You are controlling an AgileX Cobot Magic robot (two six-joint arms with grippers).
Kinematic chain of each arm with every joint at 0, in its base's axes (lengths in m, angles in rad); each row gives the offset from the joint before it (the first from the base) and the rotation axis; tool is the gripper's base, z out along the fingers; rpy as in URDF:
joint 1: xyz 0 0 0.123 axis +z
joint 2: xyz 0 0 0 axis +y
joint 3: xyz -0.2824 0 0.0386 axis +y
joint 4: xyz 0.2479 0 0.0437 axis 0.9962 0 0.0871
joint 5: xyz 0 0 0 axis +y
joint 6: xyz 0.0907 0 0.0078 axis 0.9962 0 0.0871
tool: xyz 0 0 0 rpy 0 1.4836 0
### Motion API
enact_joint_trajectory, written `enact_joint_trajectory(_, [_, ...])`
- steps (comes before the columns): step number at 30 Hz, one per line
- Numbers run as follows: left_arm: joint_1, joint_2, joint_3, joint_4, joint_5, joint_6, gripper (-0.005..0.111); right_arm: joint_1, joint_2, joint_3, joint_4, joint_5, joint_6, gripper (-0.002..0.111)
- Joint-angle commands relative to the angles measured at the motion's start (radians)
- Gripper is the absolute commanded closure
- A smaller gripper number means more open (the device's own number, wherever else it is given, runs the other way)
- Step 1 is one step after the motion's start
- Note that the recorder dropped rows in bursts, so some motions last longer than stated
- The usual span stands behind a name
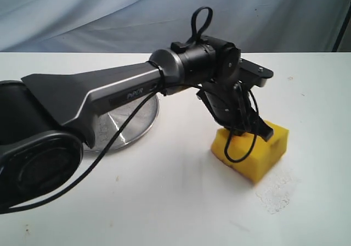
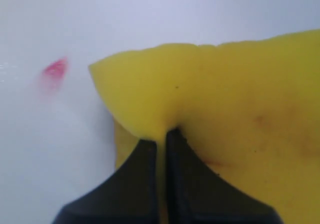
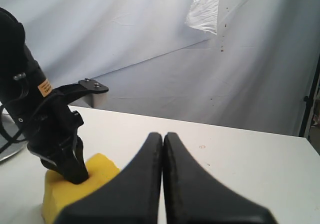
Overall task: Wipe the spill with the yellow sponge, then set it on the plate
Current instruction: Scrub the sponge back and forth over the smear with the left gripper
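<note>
The yellow sponge rests on the white table right of centre, and my left gripper is shut on its top, pinching a fold of foam. In the left wrist view the fingers bite into the sponge. A faint whitish speckled smear, the spill, lies just in front of the sponge's near corner. The steel plate sits to the left, mostly hidden behind the left arm. My right gripper is shut on nothing and looks toward the sponge from a short way off.
A tiny red dot marks the table beside the sponge. The left arm's thick black body and its cable stretch across the left half of the table. A grey cloth backdrop hangs behind the table.
</note>
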Motion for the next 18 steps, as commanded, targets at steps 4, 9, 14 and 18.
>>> enact_joint_trajectory(4, [0.081, 0.007, 0.008, 0.109, 0.022, -0.019, 0.107, -0.008, -0.002, 0.004, -0.007, -0.003, 0.000, 0.108])
enact_joint_trajectory(9, [0.094, 0.007, 0.008, 0.141, 0.025, -0.035, 0.107, -0.008, -0.002, 0.004, -0.007, -0.003, 0.000, 0.108])
enact_joint_trajectory(14, [0.068, 0.007, 0.008, 0.124, 0.080, 0.018, 0.107, -0.008, -0.002, 0.004, -0.007, -0.003, 0.000, 0.108])
enact_joint_trajectory(18, [0.065, 0.005, 0.008, 0.124, 0.052, -0.013, 0.107, -0.008, -0.002, 0.004, -0.007, -0.003, 0.000, 0.108])
